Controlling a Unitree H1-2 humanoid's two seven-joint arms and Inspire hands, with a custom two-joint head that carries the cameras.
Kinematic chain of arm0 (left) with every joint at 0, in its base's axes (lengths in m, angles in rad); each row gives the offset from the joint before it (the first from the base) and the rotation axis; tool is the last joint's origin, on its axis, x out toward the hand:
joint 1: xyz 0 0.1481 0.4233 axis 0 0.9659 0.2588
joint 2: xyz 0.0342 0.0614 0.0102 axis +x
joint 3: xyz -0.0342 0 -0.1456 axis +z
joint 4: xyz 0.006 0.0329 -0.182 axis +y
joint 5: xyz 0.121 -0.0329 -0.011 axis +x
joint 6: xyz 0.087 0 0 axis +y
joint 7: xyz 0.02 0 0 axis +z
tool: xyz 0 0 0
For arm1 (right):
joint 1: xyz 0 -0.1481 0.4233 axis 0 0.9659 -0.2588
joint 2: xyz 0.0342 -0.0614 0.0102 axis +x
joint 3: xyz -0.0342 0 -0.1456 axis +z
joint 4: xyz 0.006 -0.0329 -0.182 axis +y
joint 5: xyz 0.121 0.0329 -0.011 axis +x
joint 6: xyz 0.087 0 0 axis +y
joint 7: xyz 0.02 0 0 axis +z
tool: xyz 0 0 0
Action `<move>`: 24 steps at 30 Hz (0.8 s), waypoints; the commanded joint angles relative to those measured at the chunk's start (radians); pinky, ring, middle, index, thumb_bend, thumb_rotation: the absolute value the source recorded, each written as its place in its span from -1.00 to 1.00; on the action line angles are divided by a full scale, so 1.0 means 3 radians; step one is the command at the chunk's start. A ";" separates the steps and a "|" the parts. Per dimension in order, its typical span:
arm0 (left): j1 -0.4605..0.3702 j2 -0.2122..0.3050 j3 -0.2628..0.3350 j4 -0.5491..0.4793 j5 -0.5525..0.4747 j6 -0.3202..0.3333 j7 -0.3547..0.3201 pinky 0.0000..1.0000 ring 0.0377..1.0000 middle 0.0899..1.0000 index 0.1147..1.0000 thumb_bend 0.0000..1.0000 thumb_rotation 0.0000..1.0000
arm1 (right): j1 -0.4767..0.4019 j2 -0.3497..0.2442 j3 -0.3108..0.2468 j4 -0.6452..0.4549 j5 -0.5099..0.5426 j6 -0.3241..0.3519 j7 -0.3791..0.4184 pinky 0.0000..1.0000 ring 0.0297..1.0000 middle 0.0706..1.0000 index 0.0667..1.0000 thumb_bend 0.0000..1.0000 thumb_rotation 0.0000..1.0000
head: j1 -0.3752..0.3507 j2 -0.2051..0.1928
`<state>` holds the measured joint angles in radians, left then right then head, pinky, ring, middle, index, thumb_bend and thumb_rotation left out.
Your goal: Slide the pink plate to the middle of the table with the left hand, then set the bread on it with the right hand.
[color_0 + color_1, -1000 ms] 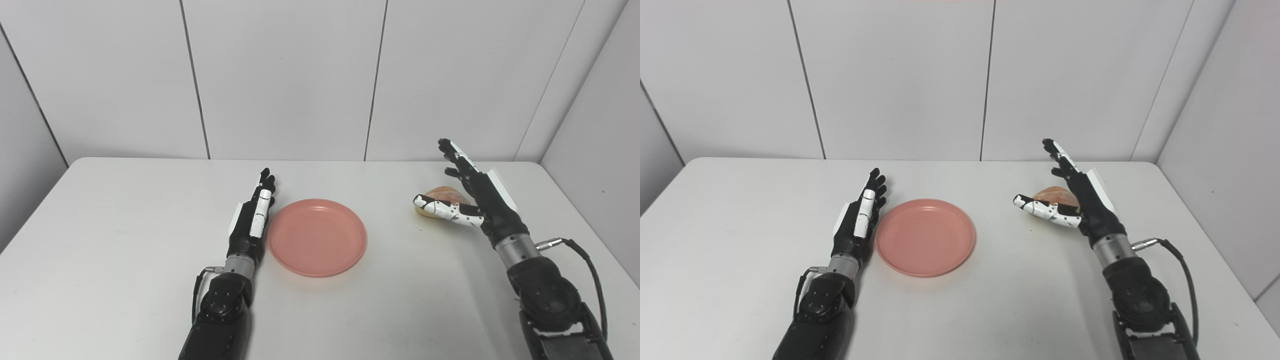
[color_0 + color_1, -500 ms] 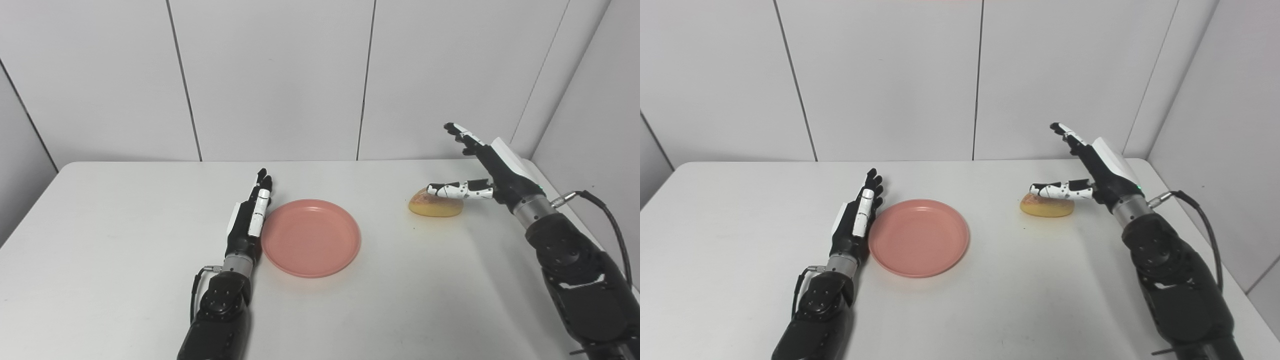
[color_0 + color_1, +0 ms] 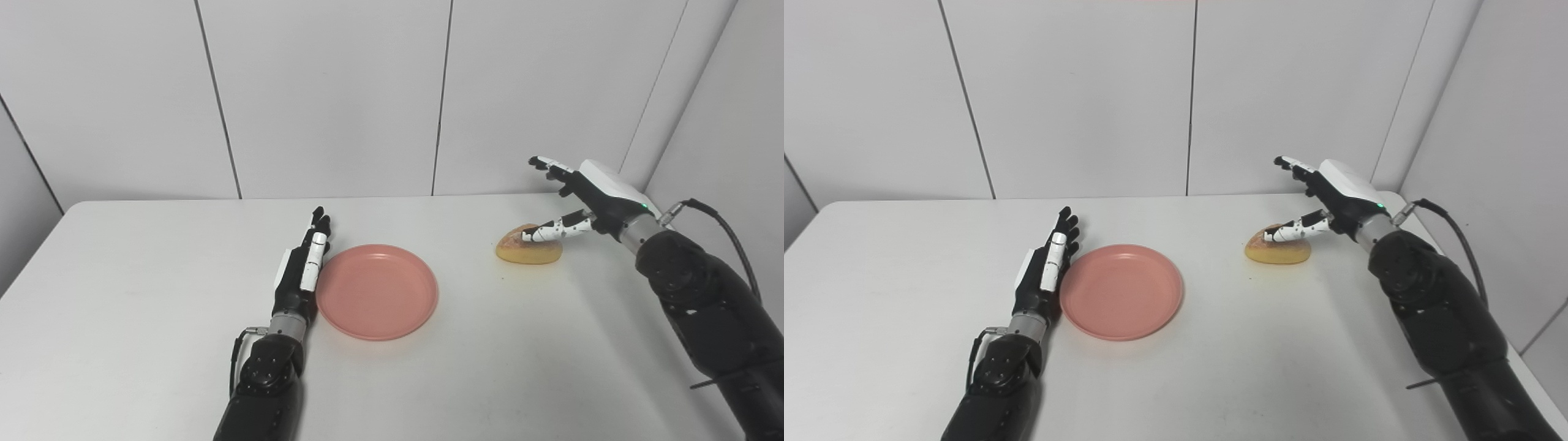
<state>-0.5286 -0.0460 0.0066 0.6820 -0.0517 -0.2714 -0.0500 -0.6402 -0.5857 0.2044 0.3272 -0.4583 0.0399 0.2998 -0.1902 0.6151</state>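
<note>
The bread (image 3: 529,250) sits on the tabletop (image 3: 153,294), right of the pink plate (image 3: 376,290) – a soft, light loaf (it looks squashable), best cupped gently across its domed sides. The right hand (image 3: 572,199) hovers over it, fingers spread, grasping nothing. The left hand (image 3: 301,269) lies flat and released, beside the plate's rim.

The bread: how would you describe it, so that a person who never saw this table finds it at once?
Look at the white table, toward its far right part, to the right of the pink plate. The bread lies there on the tabletop, under the open right hand. It is the only small, rounded, golden-brown lump; the plate is flat and pink.
</note>
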 commanded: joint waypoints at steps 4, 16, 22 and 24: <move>0.0034 0.0005 0.0022 -0.0008 -0.0078 -0.0010 -0.0075 1.00 0.91 0.90 0.91 0.21 1.00 | -0.0329 -0.0063 0.0056 0.0251 -0.0058 -0.0200 -0.0017 0.57 0.76 0.82 0.81 0.85 -0.51 | 0.0019 -0.0012; 0.0035 -0.0025 0.0065 -0.0063 -0.0202 0.0055 -0.0150 1.00 0.89 0.89 0.90 0.18 1.00 | -0.0535 0.0033 0.0301 0.0909 -0.0220 -0.0346 -0.0033 0.44 0.71 0.83 0.82 0.89 -0.48 | 0.0015 0.0001; 0.0038 -0.0029 0.0065 -0.0098 -0.0232 0.0093 -0.0161 1.00 0.90 0.88 0.88 0.18 1.00 | -0.0591 0.0046 0.0408 0.1084 -0.0349 -0.0403 -0.0095 0.42 0.71 0.84 0.83 0.87 -0.53 | 0.0016 0.0002; 0.0035 -0.0027 0.0063 -0.0097 -0.0226 0.0094 -0.0161 1.00 0.90 0.88 0.89 0.18 1.00 | -0.0616 0.0047 0.0434 0.1138 -0.0371 -0.0424 -0.0096 0.43 0.71 0.85 0.84 0.87 -0.54 | 0.0011 0.0010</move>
<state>-0.5191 -0.0494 0.0252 0.6596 -0.1113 -0.2377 -0.0887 -0.7487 -0.5539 0.3407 0.6804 -0.5651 -0.0508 0.2967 -0.1871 0.6182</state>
